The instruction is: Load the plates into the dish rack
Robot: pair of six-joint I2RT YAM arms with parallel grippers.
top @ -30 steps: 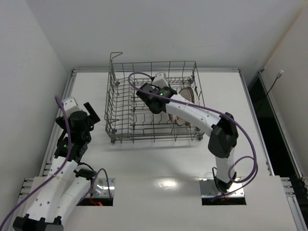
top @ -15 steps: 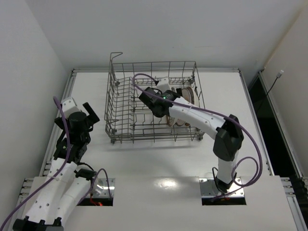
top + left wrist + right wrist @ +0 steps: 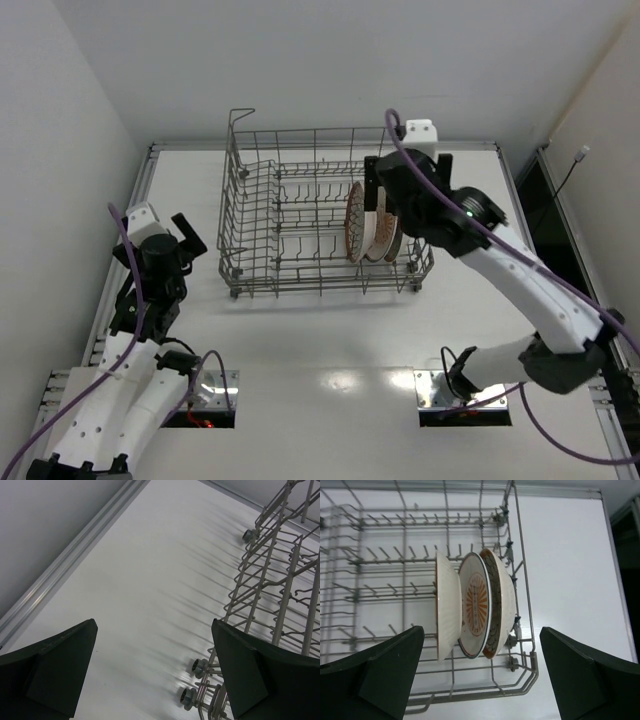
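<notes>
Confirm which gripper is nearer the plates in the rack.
Right. The right gripper hovers above the plates, jaws open, at the right end of the dish rack. The left gripper sits outside the rack's left wall, over the table, jaws open.

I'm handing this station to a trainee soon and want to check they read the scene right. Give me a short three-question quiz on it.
1. True or false: all three plates stand on edge in the dish rack.
2. The plate with the orange centre medallion is: A) at one end of the row, B) in the middle of the row, C) flat on the table.
3. Fill in: the right gripper and the left gripper are both ____.
Key: 1 true; 2 B; 3 open.
</notes>
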